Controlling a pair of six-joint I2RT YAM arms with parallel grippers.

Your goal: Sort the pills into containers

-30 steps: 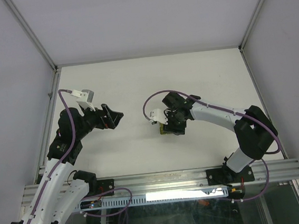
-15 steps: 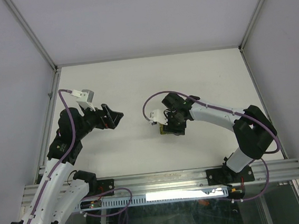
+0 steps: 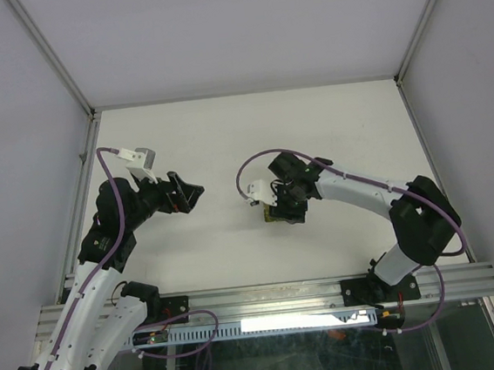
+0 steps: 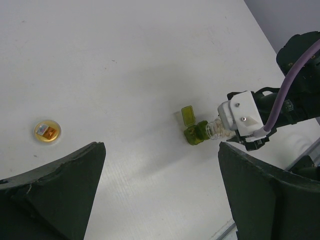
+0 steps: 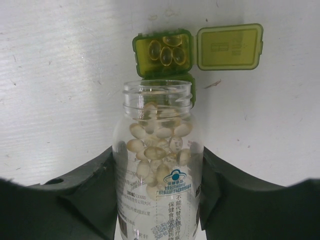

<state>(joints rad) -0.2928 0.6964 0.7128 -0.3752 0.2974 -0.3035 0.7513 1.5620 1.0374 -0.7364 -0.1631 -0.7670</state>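
White table (image 3: pixel 329 125), right tool (image 5: pixel 157 170) clamped on bottle (image 5: pixel 157 95) of pills (image 5: pixel 160 145), Chinese-print label (image 5: pixel 170 200), green box (image 5: pixel 162 50) open, left tool (image 4: pixel 161 150) apart.

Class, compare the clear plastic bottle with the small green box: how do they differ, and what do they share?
The clear round plastic bottle is gripped in the right hand; the small green square box lies on the white table. The bottle holds many pale oval pills; the box's open compartment holds only a few. Both are open.
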